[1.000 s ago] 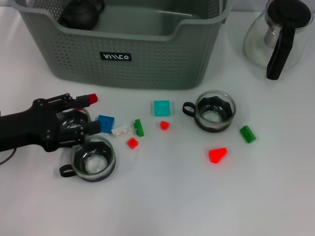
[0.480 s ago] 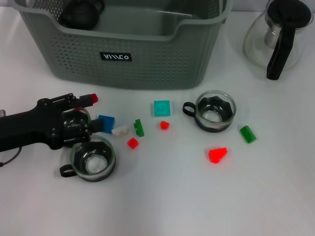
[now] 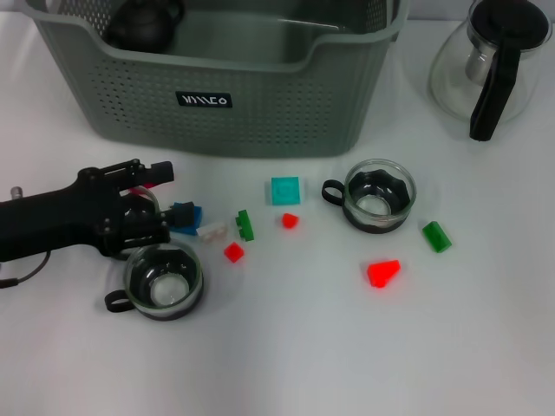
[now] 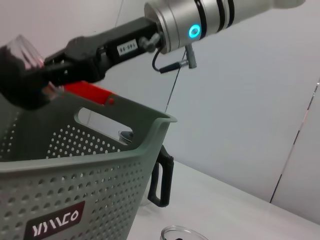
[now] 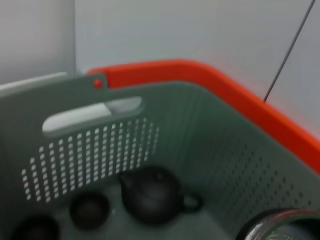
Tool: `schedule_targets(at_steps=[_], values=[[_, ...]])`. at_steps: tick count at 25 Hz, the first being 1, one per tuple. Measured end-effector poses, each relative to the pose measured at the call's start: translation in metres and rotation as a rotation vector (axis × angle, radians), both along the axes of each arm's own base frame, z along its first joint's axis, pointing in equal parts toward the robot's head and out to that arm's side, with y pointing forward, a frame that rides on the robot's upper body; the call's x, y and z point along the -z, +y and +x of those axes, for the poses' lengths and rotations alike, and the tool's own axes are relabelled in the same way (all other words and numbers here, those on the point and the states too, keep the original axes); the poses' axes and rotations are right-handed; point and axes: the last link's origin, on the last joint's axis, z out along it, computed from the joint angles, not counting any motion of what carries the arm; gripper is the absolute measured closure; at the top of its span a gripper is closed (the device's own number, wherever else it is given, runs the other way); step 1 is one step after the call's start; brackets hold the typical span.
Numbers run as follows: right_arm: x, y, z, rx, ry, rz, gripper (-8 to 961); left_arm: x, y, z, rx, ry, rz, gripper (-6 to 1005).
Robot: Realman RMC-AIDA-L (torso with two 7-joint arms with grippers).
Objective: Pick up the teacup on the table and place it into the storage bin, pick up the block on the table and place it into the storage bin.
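Note:
My left gripper (image 3: 165, 199) lies low over the table's left side, open. A blue block (image 3: 186, 214) sits just off its fingertips, and one glass teacup (image 3: 163, 282) stands right below it. A second teacup (image 3: 375, 198) stands right of centre. The grey-green storage bin (image 3: 217, 95) is at the back. In the left wrist view, my right gripper (image 4: 35, 75) hangs above the storage bin (image 4: 75, 200), shut on a glass teacup (image 4: 22, 50). That teacup's rim (image 5: 282, 225) shows in the right wrist view over the bin's inside (image 5: 210, 165).
Several small blocks lie between the teacups: white (image 3: 211, 230), green (image 3: 245, 224), teal (image 3: 284, 190), red (image 3: 382, 272); another green (image 3: 435, 236) one lies right of the right teacup. A glass pot with a black handle (image 3: 490, 61) stands at the back right. A black teapot (image 5: 152, 195) and small dark cups sit in the bin.
My left gripper has slid a little right and toward the bin. Its upper finger now covers the red block that showed at its tip.

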Motion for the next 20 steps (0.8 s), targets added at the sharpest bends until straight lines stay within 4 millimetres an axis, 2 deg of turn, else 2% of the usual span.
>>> schedule_targets(at_steps=[11,20], values=[[0.009,-0.006,0.031,0.056,-0.053,-0.037,774,0.003,0.001,-0.001,-0.009,0.006,-0.004,213],[0.01,-0.009,0.038,0.062,-0.074,-0.049,755,0.004,0.003,-0.001,-0.012,0.006,-0.004,213]])
